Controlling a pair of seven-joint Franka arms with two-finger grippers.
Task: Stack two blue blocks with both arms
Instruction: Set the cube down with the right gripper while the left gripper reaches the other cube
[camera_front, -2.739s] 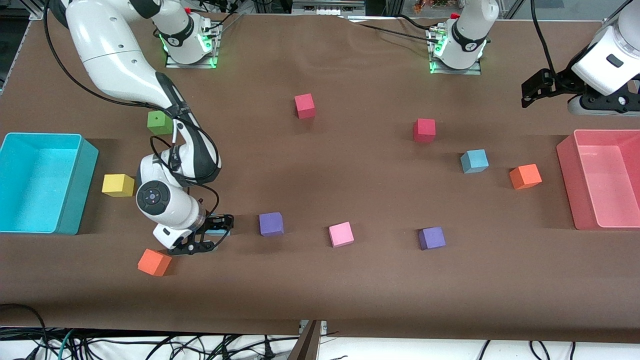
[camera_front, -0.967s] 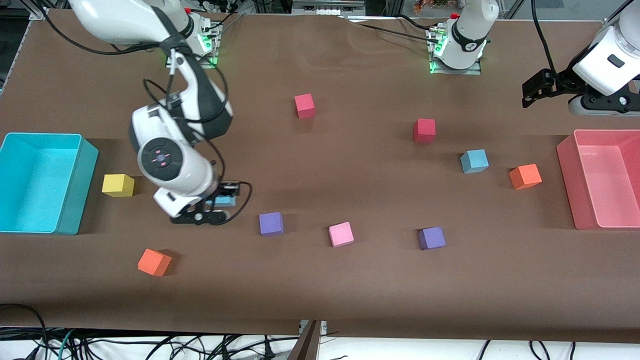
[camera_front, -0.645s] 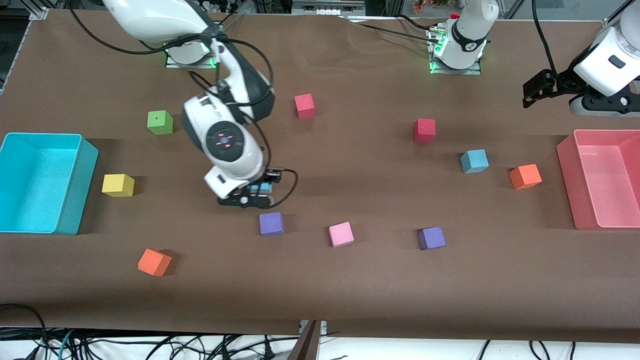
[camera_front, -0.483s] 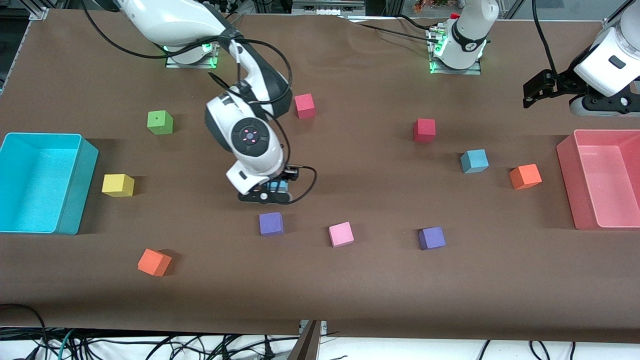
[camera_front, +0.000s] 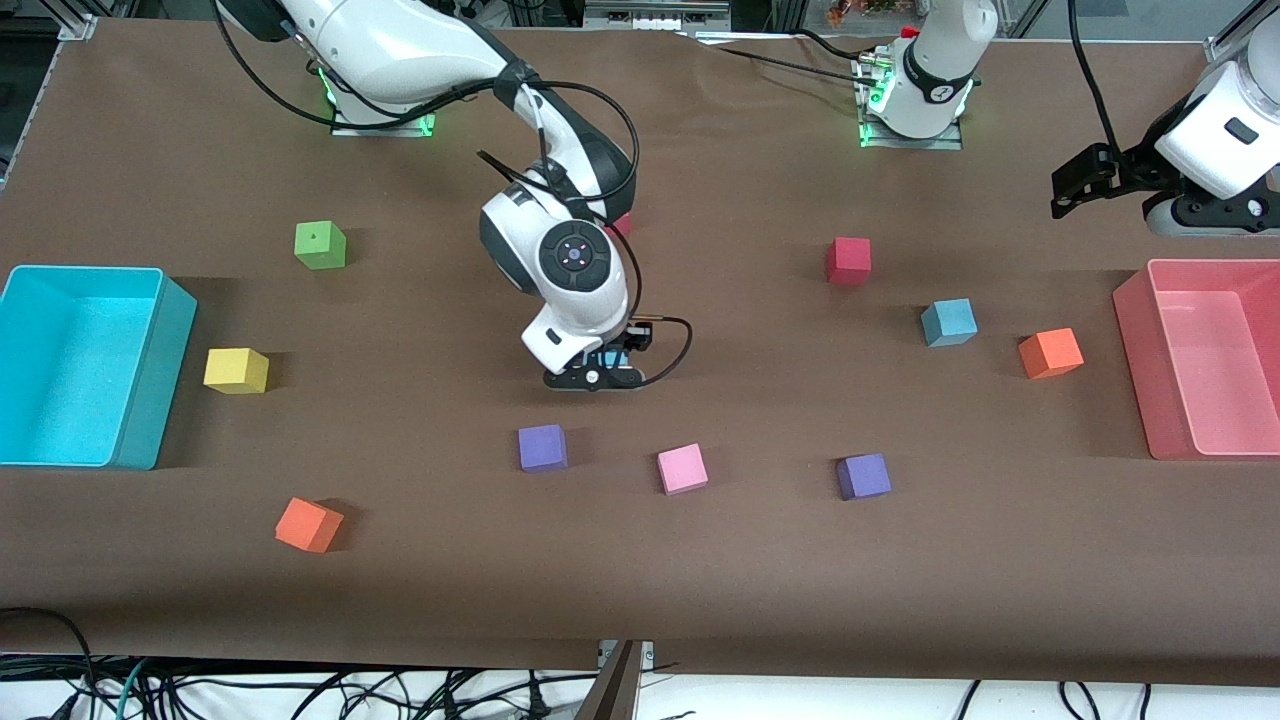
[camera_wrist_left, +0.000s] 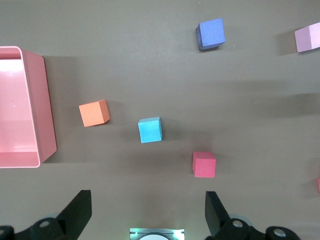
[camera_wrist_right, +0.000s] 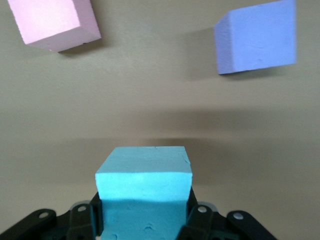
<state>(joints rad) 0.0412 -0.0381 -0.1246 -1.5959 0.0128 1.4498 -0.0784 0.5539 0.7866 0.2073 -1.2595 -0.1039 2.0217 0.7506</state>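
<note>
Two small sky-blue matte cubes are in play; one (camera_wrist_right: 144, 192) is clamped between the closed fingers of the right arm's black two-finger gripper (camera_front: 610, 365), held in the air over the brown table (camera_front: 700, 580) mid-span; the other (camera_front: 948, 322) sits toward the left arm's end, beside one of two orange cubes (camera_front: 1050, 353); two purple cubes, two red, one pink, one yellow, one green also show; the left arm's gripper (camera_front: 1085, 180) waits, spread open, above the table, clear of the pink bin (camera_front: 1135, 350).

I see a sky-blue block (camera_wrist_right: 144, 187) in my black right end effector (camera_front: 600, 368), another sky-blue block (camera_front: 948, 322) on the brown counter (camera_front: 700, 580), and a cyan bin (camera_front: 150, 370).
</note>
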